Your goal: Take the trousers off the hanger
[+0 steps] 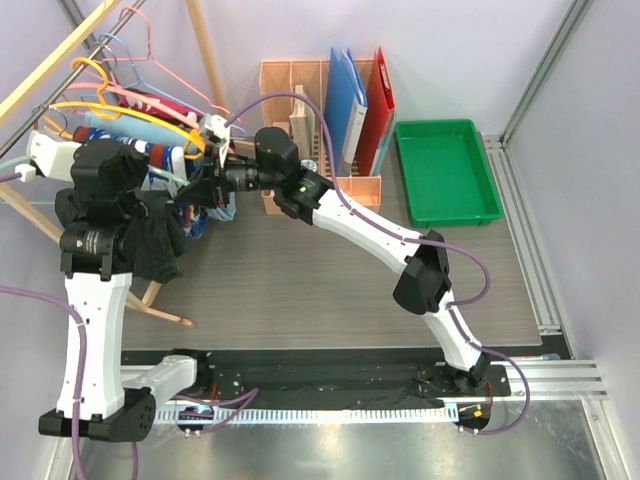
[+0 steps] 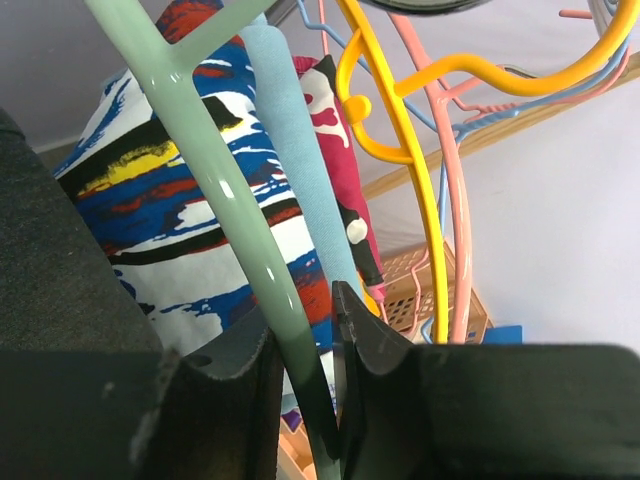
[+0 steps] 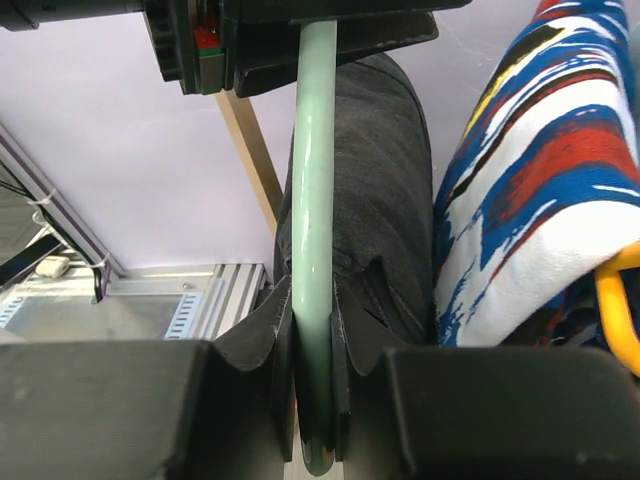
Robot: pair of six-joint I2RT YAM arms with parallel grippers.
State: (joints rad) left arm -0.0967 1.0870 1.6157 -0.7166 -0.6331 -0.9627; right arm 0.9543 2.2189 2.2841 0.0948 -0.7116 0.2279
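A pale green hanger point(image 2: 215, 190) carries black trousers point(image 3: 385, 180), which hang down at the rack's left point(image 1: 160, 240). Beside them hang navy-white-red print trousers point(image 2: 170, 220) and a crimson skull-print pair point(image 2: 335, 150). My left gripper point(image 2: 300, 310) has the green bar between its fingers, both pads against it. My right gripper point(image 3: 315, 300) is shut on the same bar lower down, right beside the black cloth. In the top view the right gripper point(image 1: 203, 185) reaches into the hanging clothes from the right.
Yellow and pink point(image 2: 450, 200) hangers crowd the wooden rack point(image 1: 60, 50) close behind. A wooden organiser with blue and red folders point(image 1: 340, 100) stands at the back. A green tray point(image 1: 445, 170) lies at the right.
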